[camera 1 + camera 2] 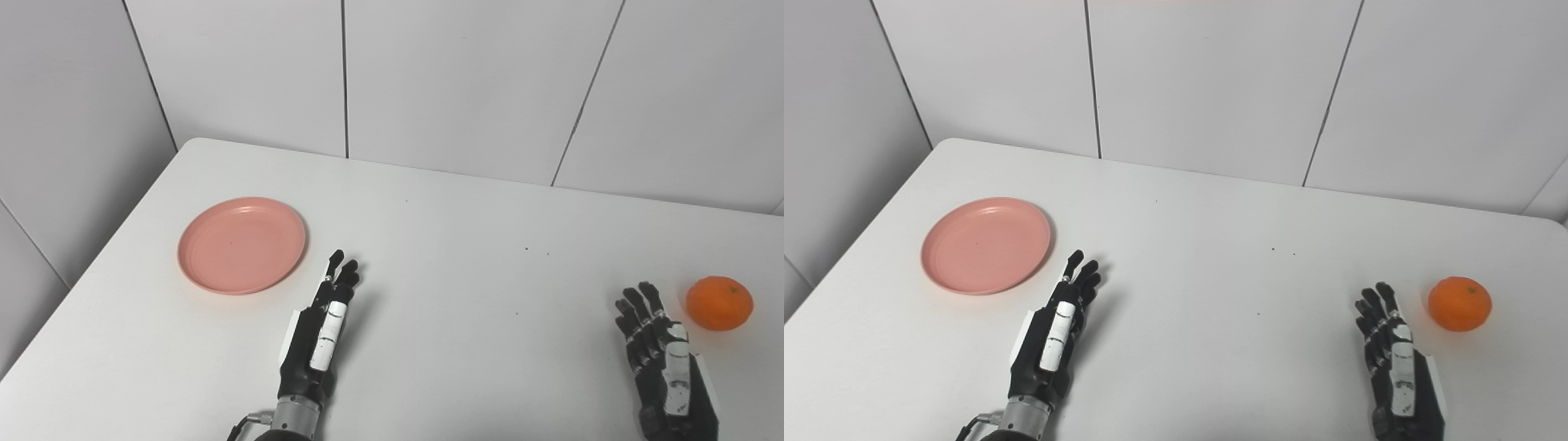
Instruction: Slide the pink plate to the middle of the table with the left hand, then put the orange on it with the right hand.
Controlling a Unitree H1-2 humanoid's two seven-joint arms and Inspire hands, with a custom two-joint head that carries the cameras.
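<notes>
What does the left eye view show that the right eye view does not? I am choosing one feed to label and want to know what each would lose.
Only the left eye view: more of the wall panel left of the table, with the table's left edge running down to the picture's border.

Only the right eye view: the table's far right corner and bare tabletop to the right of the orange.

Both: the empty pink plate at left, untouched; the left robot hand beside it, fingers extended, holding nothing; the right robot hand, open, just short of the orange.

White table [465,245], perhaps speckled; tiled wall [465,79].
</notes>
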